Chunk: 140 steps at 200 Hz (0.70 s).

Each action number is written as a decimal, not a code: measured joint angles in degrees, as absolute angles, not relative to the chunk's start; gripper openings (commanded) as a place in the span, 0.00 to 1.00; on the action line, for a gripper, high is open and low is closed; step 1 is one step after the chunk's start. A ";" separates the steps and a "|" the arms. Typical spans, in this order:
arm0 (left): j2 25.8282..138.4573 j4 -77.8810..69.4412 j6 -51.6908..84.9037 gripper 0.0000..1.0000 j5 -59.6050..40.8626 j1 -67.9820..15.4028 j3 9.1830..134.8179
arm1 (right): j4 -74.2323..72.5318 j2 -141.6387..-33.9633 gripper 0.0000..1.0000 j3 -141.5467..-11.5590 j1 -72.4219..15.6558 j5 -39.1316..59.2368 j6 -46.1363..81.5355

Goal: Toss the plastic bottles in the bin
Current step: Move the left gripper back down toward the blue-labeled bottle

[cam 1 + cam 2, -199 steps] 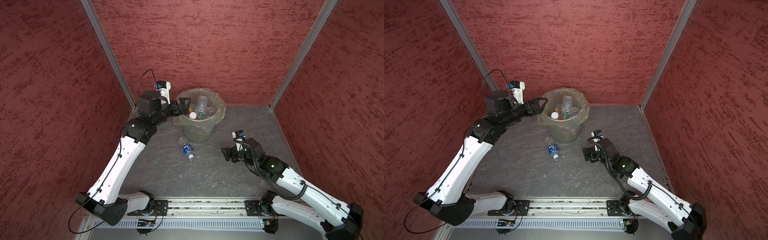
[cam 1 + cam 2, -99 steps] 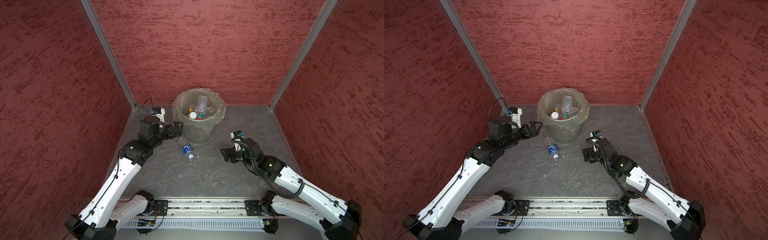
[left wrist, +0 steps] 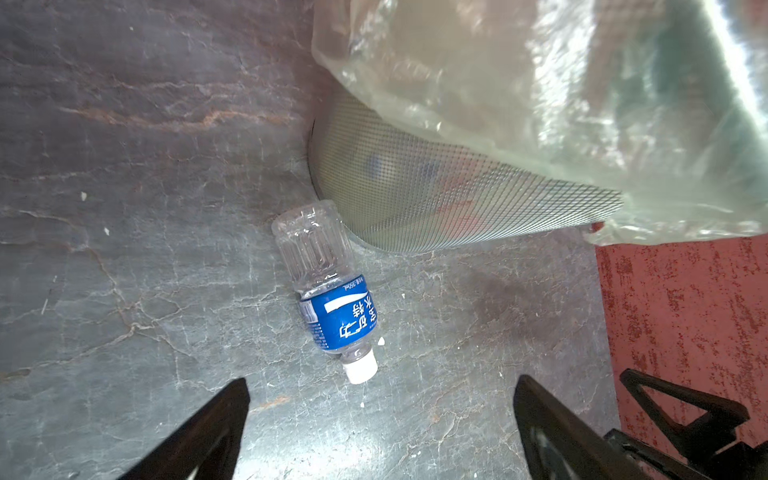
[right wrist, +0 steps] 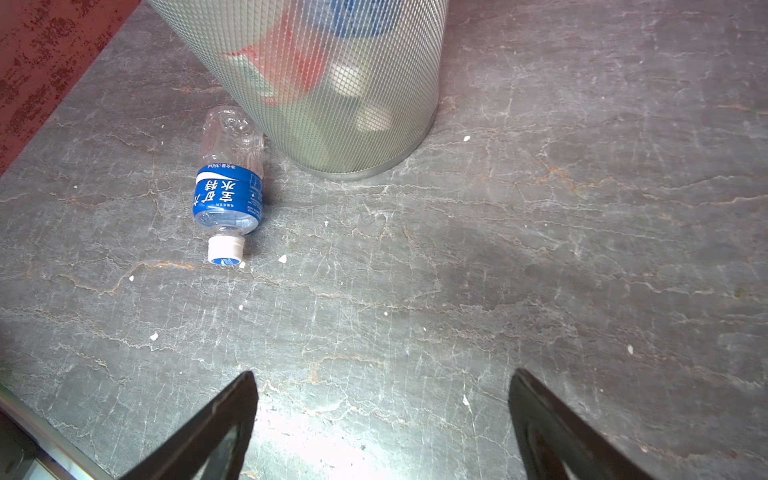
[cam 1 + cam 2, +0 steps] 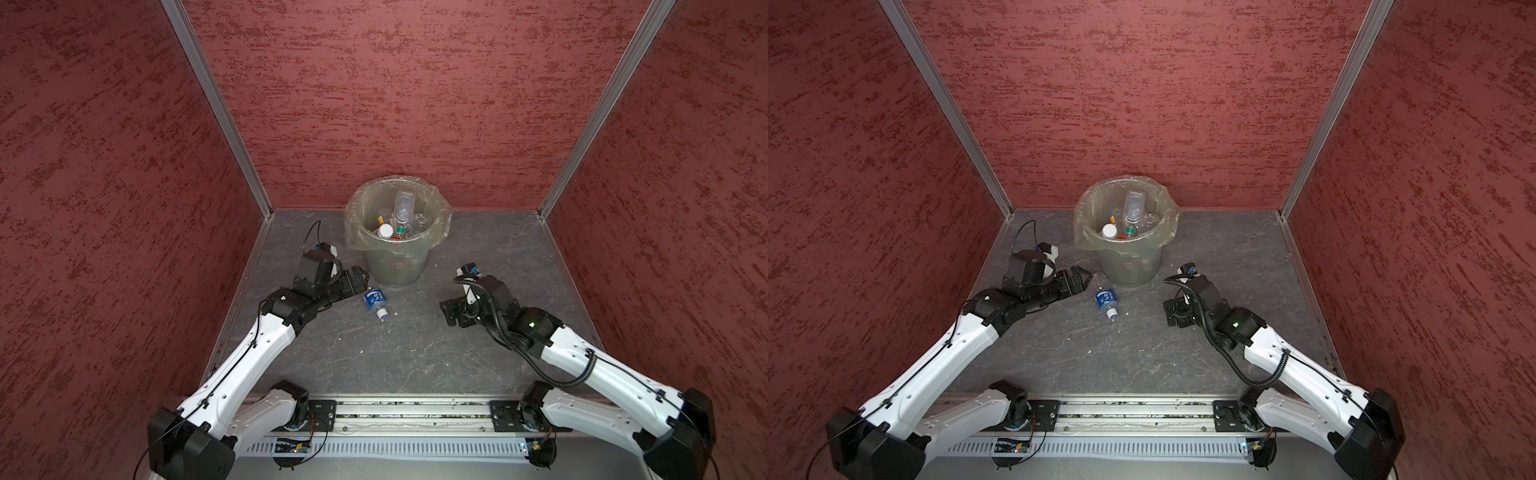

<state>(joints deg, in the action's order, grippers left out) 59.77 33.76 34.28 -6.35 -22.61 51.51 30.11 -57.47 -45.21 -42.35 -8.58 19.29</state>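
Inside the mesh bin (image 5: 395, 266) sit several bottles (image 5: 403, 208); one blue-labelled bottle (image 5: 375, 302) lies outside at its seven o'clock; left end effector (image 5: 365, 279) and right end effector (image 5: 445, 312) gape empty.

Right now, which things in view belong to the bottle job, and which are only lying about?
Job: blue-label bottle, lying beside the bin; bottles inside it; left pincer, open.
Lying about: white specks; front rail.
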 measured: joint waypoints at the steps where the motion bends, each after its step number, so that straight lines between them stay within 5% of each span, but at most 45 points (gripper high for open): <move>1: 59.90 33.78 34.37 0.99 -6.44 -22.61 51.48 | 30.11 -57.47 0.95 -45.21 -42.35 -8.60 19.27; 140: 78.04 35.09 41.32 1.00 -11.57 -21.10 52.60 | 30.28 -57.43 0.94 -45.21 -42.35 -9.19 19.27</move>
<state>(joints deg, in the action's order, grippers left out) 78.04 35.09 41.32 -11.57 -21.10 52.60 30.28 -57.43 -45.21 -42.35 -9.19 19.27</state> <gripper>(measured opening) 0.999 0.944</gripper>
